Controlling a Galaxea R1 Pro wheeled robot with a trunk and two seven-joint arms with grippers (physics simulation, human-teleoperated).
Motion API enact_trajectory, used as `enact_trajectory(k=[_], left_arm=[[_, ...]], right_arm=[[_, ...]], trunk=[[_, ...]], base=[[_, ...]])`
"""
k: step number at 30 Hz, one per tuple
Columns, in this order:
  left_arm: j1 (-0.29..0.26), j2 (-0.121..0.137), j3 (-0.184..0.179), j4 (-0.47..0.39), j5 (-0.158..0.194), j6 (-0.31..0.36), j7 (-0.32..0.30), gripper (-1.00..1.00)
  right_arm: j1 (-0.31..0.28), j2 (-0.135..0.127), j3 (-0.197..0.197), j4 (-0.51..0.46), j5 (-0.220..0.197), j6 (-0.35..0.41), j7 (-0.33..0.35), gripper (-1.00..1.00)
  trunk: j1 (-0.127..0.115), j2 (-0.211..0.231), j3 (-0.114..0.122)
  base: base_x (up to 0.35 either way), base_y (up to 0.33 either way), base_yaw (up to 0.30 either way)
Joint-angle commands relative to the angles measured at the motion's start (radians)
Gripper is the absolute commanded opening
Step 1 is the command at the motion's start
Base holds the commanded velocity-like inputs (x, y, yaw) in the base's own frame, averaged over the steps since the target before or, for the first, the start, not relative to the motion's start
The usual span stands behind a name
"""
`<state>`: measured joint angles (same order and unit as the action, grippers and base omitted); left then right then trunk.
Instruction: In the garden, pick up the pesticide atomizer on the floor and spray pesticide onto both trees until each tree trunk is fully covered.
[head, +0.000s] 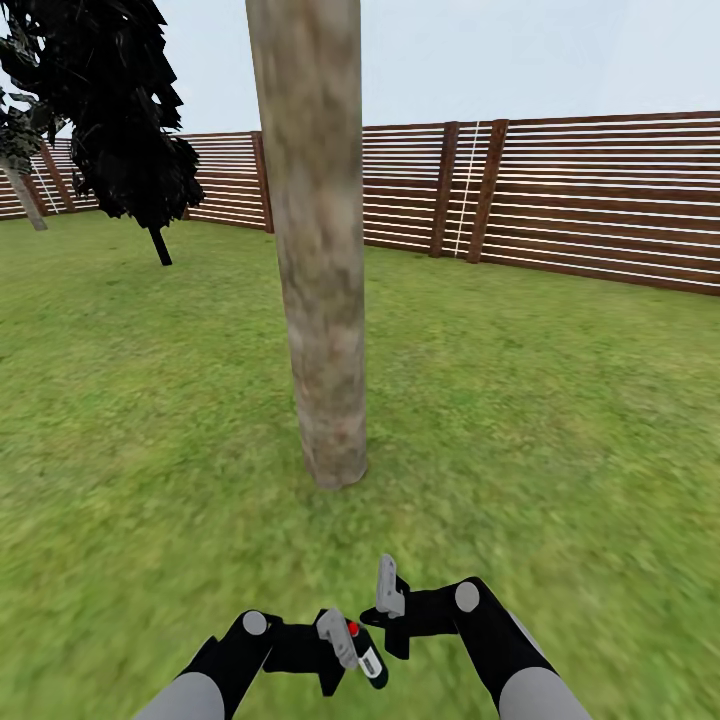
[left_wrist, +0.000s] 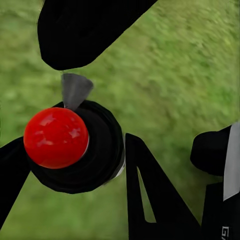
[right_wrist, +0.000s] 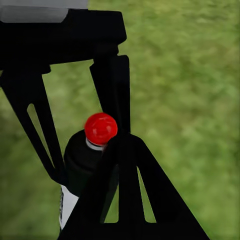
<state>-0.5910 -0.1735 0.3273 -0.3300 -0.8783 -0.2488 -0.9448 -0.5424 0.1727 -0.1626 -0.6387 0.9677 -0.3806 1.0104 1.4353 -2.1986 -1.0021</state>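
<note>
Head view, nearest: left tool (head: 342, 655) pinching the black pesticide atomizer with red knob (head: 366, 655); right tool (head: 388, 600) beside it, grip unclear.
Ahead: thick pale mottled tree trunk (head: 318, 240) on green lawn (head: 560, 420); black cone-shaped cypress (head: 115, 110), brown slat fence (head: 600, 200) behind.
Left wrist view: atomizer (left_wrist: 75, 145) between black fingers (left_wrist: 145, 195).
Right wrist view: atomizer (right_wrist: 90, 155) behind black fingers (right_wrist: 127, 190).

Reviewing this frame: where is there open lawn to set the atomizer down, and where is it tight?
Open grass lies between the tree trunk and the fence, and between the trunk and the dark cypress. It is crowded in front of the robot, where the left gripper holds the pesticide atomizer close beside the right gripper.
</note>
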Motion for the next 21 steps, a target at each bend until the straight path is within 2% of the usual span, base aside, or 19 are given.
enact_trajectory(k=[1, 8, 12, 21], left_arm=[[0.000, -0.001, 0.009, -0.001, -0.008, -0.004, -0.005, -1.00], [0.000, -0.001, 0.007, -0.001, 0.021, -0.013, -0.005, -1.00], [0.000, -0.001, 0.007, -0.001, 0.023, -0.041, -0.004, -1.00], [0.000, -0.001, 0.007, -0.001, 0.023, -0.042, 0.001, -1.00]], right_arm=[[-0.001, 0.002, -0.008, -0.001, 0.007, -0.004, 0.005, -1.00], [-0.001, 0.002, -0.008, -0.001, 0.007, -0.004, 0.005, -1.00], [-0.001, 0.002, -0.008, -0.001, 0.007, -0.004, 0.005, -1.00], [-0.001, 0.002, -0.008, -0.001, 0.007, -0.004, 0.005, -1.00]], trunk=[[0.000, 0.000, -0.001], [0.000, 0.000, -0.001], [0.000, 0.000, -0.001], [0.000, 0.000, -0.001]], base=[[0.000, 0.000, 0.000], [0.000, 0.000, 0.000], [0.000, 0.000, 0.000], [0.000, 0.000, 0.000]])
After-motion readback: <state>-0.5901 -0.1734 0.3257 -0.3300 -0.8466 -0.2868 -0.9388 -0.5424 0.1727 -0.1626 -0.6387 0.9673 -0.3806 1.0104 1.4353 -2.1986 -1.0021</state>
